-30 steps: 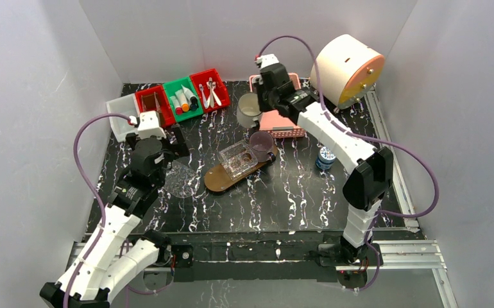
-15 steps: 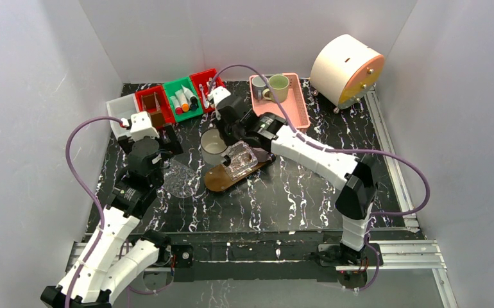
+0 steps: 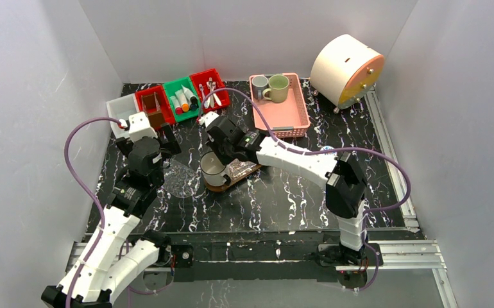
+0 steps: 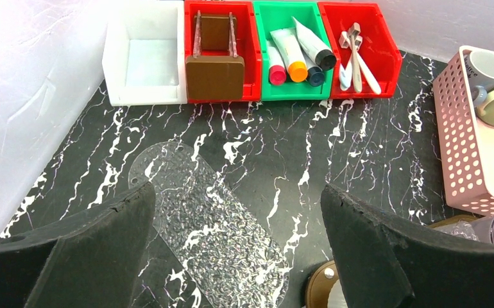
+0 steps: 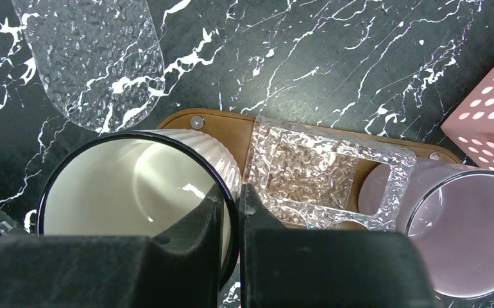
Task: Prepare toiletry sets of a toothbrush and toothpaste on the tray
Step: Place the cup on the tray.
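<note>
My right gripper (image 5: 233, 192) (image 3: 222, 159) is shut on the wall of a white ribbed mug (image 5: 135, 186) (image 3: 213, 169), one finger inside and one outside. The mug is at the left end of the brown tray (image 5: 231, 125) (image 3: 217, 187); whether it rests on the tray I cannot tell. A clear plastic holder (image 5: 302, 170) lies on the tray's middle, and a lilac mug (image 5: 462, 231) stands at its right end. Toothbrushes (image 4: 355, 54) lie in a red bin and toothpaste tubes (image 4: 294, 51) in a green bin. My left gripper (image 4: 238, 192) (image 3: 161, 149) hangs open above a clear oblong plate (image 4: 212, 224).
A white bin (image 4: 145, 58) and a red bin with a brown block (image 4: 215, 67) stand at the back left. The pink basket (image 3: 289, 119) at the back holds a grey mug (image 3: 259, 86) and a green mug (image 3: 278, 86). A round white and orange drum (image 3: 347, 67) stands back right.
My right arm has swung left from the pink basket with the white mug, bringing it to the tray's left end. The left arm has stayed where it was.
</note>
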